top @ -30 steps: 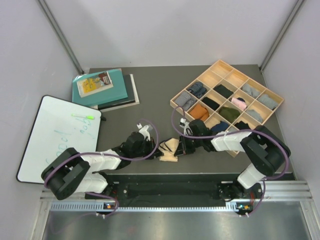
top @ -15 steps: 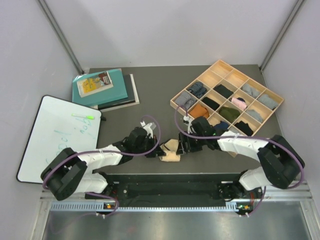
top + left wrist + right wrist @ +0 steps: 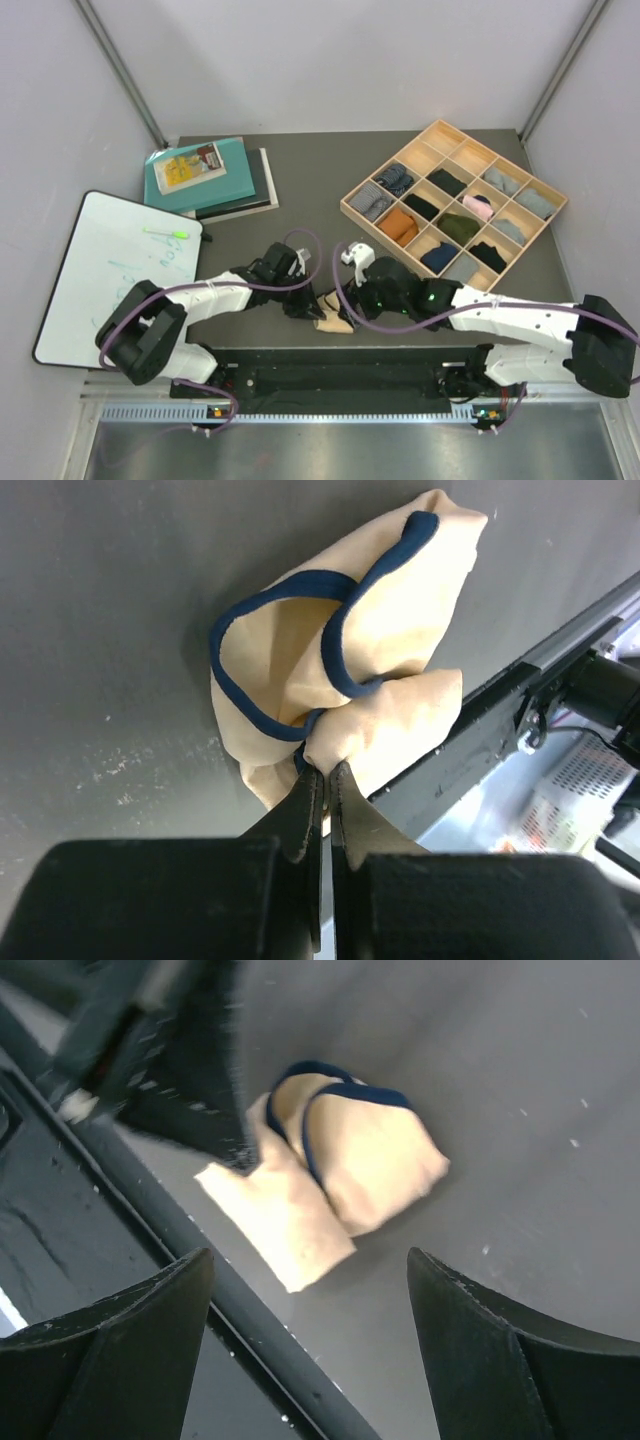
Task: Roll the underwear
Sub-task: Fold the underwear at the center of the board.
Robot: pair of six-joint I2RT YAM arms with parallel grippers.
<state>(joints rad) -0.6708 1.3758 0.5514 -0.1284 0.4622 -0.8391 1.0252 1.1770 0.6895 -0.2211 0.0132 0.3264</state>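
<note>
While left end effector (image 3: 322, 772) pinches the underwear (image 3: 395, 640), tray (image 3: 392, 160) stands well apart.

The beige, navy-edged underwear (image 3: 390, 620) lies crumpled, perhaps loosely folded over itself, at the table's (image 3: 100, 630) near edge.

Underwear (image 3: 335, 321) at table (image 3: 310, 180) near edge, tray (image 3: 424, 157) back-R, books (image 3: 205, 172) back-L, whiteboard (image 3: 110, 270) L
</note>
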